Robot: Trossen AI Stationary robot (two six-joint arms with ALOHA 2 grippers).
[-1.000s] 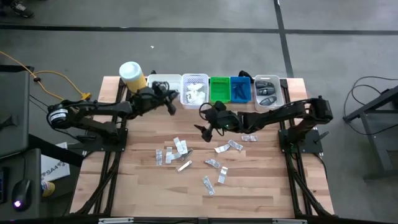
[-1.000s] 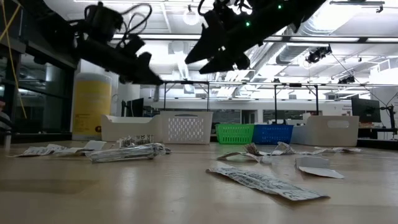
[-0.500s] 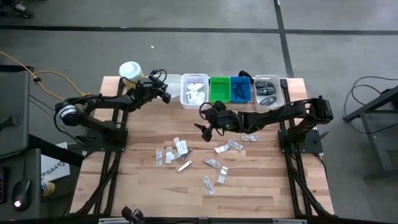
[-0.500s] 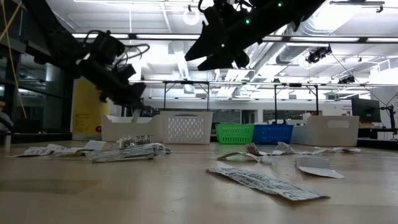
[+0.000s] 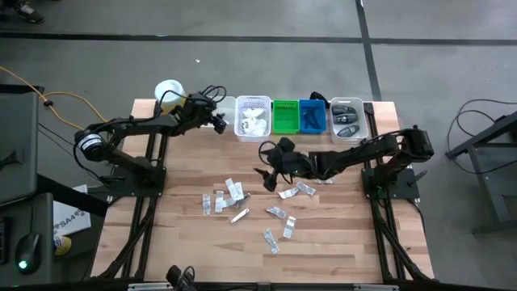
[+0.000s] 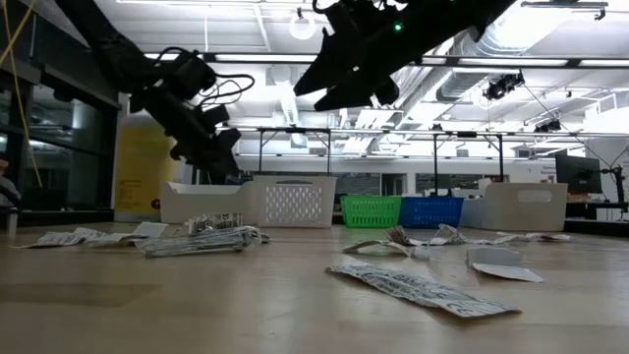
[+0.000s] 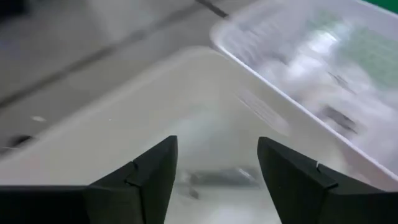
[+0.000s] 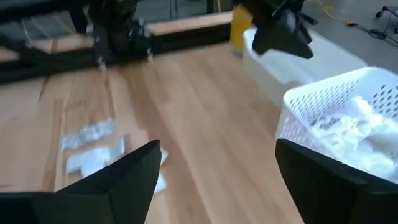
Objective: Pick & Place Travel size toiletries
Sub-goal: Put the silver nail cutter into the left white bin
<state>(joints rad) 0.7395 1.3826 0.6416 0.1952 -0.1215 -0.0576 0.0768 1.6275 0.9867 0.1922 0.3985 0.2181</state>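
Sachets (image 5: 242,202): scattered flat over the middle of the table, well short of the bins; loose spread suits picking one at a time.
Piece in plain bin: something small and pale lying on the bin floor in the left wrist view (image 7: 214,177); too blurred to name, presumably just dropped.
Plain white bin (image 5: 222,105): far-left end of the bin row at the far edge; likely the drop spot for this sort.
Perforated white bin (image 5: 253,117): next along the far edge, pale packets piled inside.
Green bin (image 5: 285,115), blue bin (image 5: 312,115), white bin with dark grey items (image 5: 349,119): rest of the row toward the far-right corner; one sort per bin, by the look.
Left gripper (image 5: 218,123): over the plain white bin, fingers apart, nothing between them.
Right gripper (image 5: 265,171): above the table middle, just beyond the sachets, fingers spread wide and empty; placed for the next pick.
Yellow canister (image 5: 168,91): far-left corner, outside the row, no part in the sorting.
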